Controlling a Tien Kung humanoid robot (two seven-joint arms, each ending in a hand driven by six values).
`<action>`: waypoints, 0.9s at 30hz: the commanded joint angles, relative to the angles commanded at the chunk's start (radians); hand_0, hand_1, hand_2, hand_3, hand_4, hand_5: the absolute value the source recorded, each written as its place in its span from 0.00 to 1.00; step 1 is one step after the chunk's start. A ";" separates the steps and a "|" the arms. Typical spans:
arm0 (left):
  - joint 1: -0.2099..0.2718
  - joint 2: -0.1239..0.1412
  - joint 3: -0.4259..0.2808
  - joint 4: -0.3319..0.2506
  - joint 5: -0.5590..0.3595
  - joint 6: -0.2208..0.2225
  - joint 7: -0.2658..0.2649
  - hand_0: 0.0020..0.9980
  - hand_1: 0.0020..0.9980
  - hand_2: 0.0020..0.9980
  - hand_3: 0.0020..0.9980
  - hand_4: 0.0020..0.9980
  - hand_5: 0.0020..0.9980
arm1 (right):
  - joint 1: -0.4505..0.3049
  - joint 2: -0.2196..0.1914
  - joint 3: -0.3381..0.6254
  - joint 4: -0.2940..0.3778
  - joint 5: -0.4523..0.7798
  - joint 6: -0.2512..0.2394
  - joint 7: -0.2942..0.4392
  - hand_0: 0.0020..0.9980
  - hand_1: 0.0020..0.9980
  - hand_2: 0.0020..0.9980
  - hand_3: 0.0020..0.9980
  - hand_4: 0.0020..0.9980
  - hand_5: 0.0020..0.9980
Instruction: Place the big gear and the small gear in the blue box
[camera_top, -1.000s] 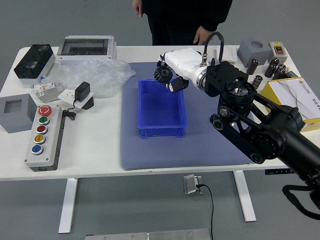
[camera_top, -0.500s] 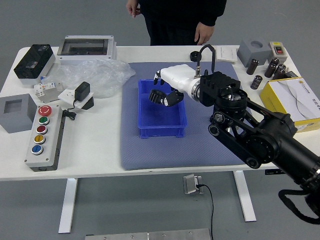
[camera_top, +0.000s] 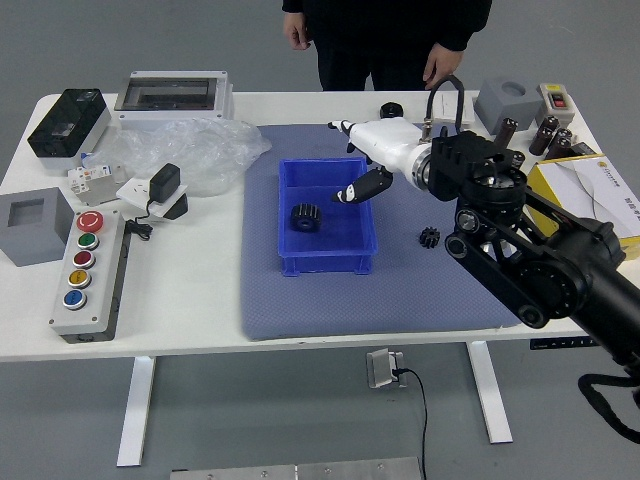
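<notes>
My right hand (camera_top: 352, 160) hovers over the right rim of the blue box, its fingers spread and holding nothing. Inside the blue box (camera_top: 325, 264) lies the big gear (camera_top: 306, 217), a black toothed disc near the left wall. A smaller black gear (camera_top: 429, 237) rests on the grey-blue mat to the right of the box, below my forearm. My left hand is out of view.
Behind the mat (camera_top: 300, 318) stands a person (camera_top: 380, 40), both hands hanging down, near a black round part (camera_top: 391, 111). A button panel (camera_top: 90, 275) and a plastic bag (camera_top: 200, 155) are left, a yellow box (camera_top: 590, 200) right.
The big gear has left my right hand and now lies in the box. My hand has opened and moved to the right, uncovering the small gear. The person has shifted slightly right.
</notes>
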 joint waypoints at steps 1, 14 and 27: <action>0.000 0.000 -0.002 0.000 0.001 0.000 0.000 0.82 0.83 0.83 0.82 0.54 0.12 | -0.008 -0.016 0.006 0.005 0.003 -0.001 0.000 0.60 0.58 0.74 0.89 0.91 0.42; -0.004 -0.003 -0.011 0.000 -0.001 0.001 0.000 0.82 0.83 0.83 0.82 0.54 0.12 | -0.095 -0.112 0.027 -0.048 0.036 0.005 0.001 0.59 0.58 0.71 0.76 0.85 0.38; -0.005 -0.005 -0.011 0.000 -0.005 0.001 -0.001 0.82 0.83 0.83 0.82 0.54 0.12 | -0.111 -0.112 -0.023 -0.148 0.054 0.003 0.011 0.59 0.58 0.70 0.73 0.82 0.35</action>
